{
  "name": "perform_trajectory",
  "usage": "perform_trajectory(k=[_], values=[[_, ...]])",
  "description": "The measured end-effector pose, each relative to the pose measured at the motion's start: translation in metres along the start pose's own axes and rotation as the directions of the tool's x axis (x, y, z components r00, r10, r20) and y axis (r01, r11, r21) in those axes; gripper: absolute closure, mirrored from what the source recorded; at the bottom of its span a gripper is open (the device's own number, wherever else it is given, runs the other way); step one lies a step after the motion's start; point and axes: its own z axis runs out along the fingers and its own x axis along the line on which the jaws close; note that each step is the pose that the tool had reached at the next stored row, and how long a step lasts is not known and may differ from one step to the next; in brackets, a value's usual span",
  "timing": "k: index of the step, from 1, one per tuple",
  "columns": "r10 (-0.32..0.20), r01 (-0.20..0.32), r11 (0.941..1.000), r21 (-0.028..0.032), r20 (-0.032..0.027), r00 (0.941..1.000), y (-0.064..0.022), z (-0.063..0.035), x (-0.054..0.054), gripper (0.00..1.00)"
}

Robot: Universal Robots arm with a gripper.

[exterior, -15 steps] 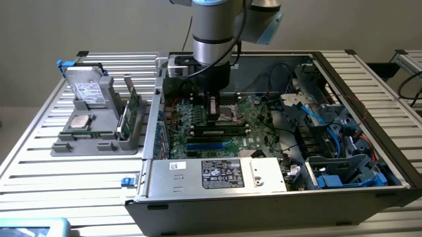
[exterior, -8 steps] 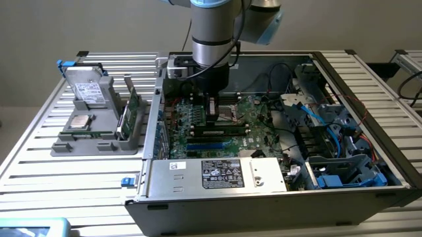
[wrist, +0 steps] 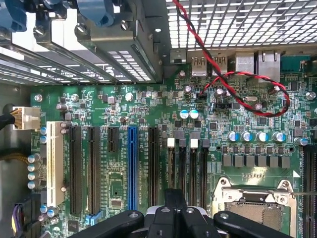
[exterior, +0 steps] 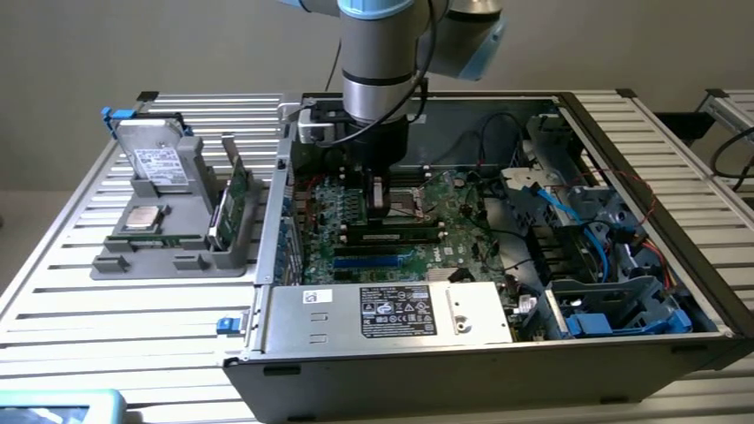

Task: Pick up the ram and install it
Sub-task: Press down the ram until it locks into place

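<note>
the pincer (exterior: 380,205) hangs over the green motherboard (wrist: 148,124); it is shut on nothing. below it, a slim green ram stick (exterior: 395,236) could seat crooked if misaligned.

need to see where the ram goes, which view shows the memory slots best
The wrist view: the memory slots lie side by side, pale latches at one end, beside the CPU socket. In the exterior view the gripper stands over that part of the motherboard, so they are hard to tell apart.
</note>
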Motion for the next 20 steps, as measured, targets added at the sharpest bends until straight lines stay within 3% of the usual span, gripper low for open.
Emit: perform_trajectory(k=[12, 14, 20], values=[[0.0, 0.0, 1.0, -0.0001, 0.0035, 1.0, 0.0, 0.0035, 0.0, 0.89], [0.0, 0.0, 1.0, 0.0014, 0.0058, 1.0, -0.0005, -0.0005, 0.0, 0.89], [0.0, 0.0, 1.0, -0.0003, 0.0035, 1.0, -0.0082, -0.0175, 0.002, 0.89]])
